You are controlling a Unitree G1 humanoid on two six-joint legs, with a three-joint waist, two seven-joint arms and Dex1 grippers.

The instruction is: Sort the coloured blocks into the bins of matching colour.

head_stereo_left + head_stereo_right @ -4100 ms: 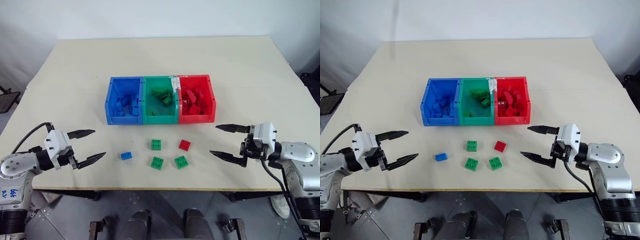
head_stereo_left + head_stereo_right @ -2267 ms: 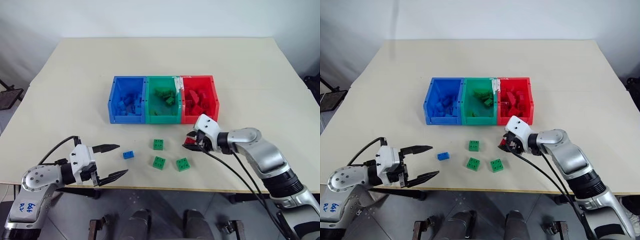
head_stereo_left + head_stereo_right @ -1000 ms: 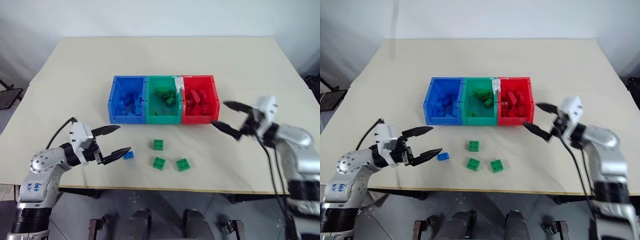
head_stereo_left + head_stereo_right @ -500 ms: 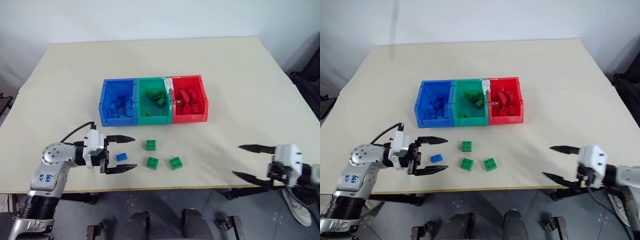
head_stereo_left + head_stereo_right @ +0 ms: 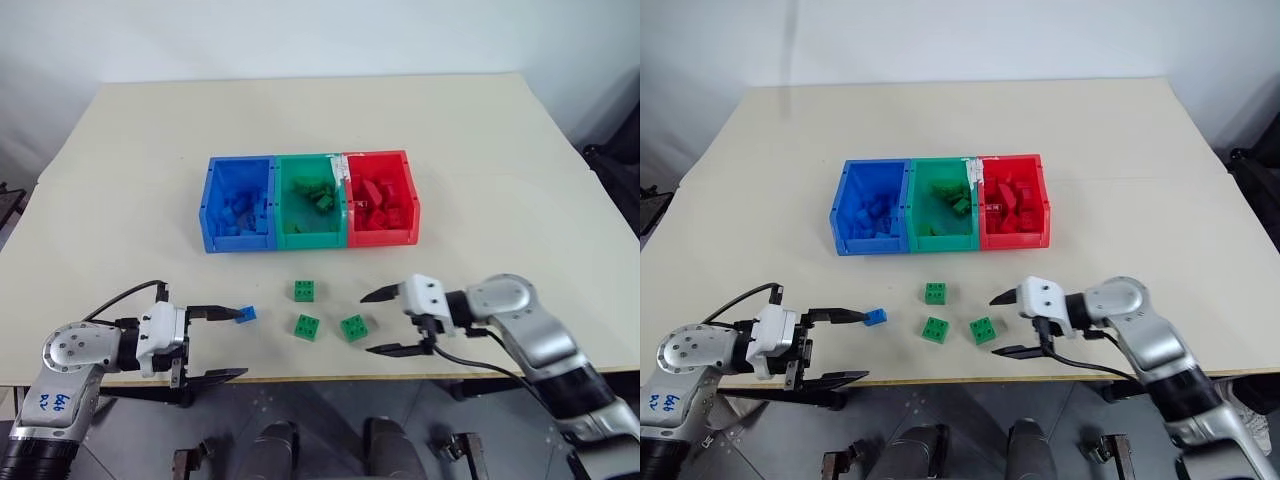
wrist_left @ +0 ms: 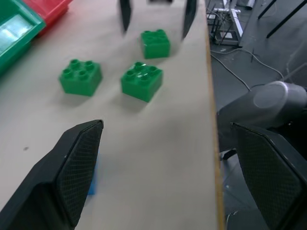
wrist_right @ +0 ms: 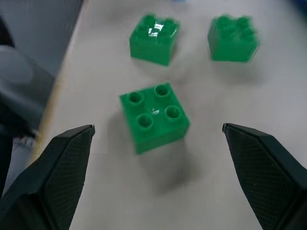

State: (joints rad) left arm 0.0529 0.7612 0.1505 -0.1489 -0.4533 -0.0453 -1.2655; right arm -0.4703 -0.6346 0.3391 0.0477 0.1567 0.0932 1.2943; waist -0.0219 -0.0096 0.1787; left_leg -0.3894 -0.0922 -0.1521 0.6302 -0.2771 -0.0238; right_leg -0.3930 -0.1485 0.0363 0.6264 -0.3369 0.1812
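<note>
Ideally, the right gripper [image 5: 383,322], jaws wide and empty just beside the nearest green block [image 5: 353,327] on the worktop [image 5: 500,230] in front of the bins [image 5: 310,199], needed to straddle that block squarely before closing.

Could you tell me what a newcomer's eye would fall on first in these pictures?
Probably the joined bins in blue, green and red at mid-table, each holding bricks of its own colour. Nearer the front edge lie three green blocks and a blue block, flanked by the open left tool and open right tool.
</note>
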